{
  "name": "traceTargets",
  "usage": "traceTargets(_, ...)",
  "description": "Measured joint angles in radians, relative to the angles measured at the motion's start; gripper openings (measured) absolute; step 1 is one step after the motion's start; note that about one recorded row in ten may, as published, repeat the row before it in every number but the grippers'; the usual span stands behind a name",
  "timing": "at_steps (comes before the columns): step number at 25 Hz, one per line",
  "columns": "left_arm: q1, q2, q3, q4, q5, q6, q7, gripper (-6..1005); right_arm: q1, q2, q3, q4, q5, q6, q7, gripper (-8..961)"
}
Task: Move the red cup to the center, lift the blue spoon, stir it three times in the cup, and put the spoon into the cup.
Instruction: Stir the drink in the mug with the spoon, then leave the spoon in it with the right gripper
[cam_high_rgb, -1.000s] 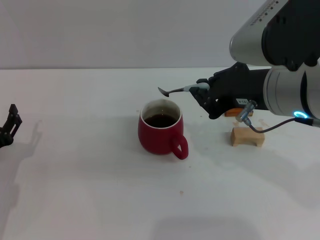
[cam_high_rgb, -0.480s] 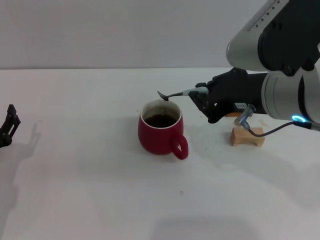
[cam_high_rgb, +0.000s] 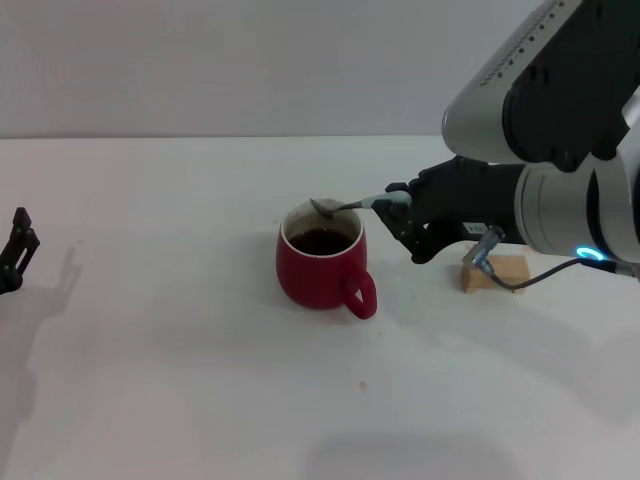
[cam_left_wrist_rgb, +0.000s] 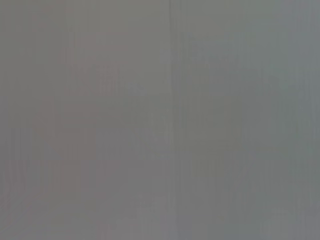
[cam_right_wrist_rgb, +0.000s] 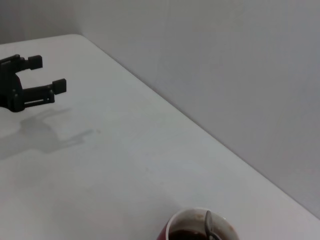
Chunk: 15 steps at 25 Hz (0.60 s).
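The red cup (cam_high_rgb: 320, 268) stands mid-table with dark liquid inside and its handle toward the front right. It also shows in the right wrist view (cam_right_wrist_rgb: 200, 229). My right gripper (cam_high_rgb: 403, 207) is just right of the cup and is shut on the pale handle of the blue spoon (cam_high_rgb: 350, 205). The spoon lies nearly level, with its metal bowl over the cup's mouth at the far rim, just above the liquid. The spoon bowl shows in the right wrist view (cam_right_wrist_rgb: 209, 226). My left gripper (cam_high_rgb: 18, 250) is parked at the far left, open and empty.
A tan wooden block (cam_high_rgb: 497, 273) sits on the table right of the cup, under my right forearm. The left gripper (cam_right_wrist_rgb: 31, 89) shows far off in the right wrist view. The left wrist view shows only plain grey.
My right gripper has moved left and down with the spoon. The spoon bowl went from above and behind the cup to the cup's mouth. The left arm has not moved.
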<state>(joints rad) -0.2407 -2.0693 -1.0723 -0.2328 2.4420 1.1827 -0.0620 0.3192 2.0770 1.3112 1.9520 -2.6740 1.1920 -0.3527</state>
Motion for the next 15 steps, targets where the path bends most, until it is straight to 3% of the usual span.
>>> traceTargets(15, 0.0, -0.002, 0.0, 0.001, 0.0, -0.002, -0.001, 852, 0.04, 0.0, 0.004, -0.1, 0.003, -0.008, 0.011, 140)
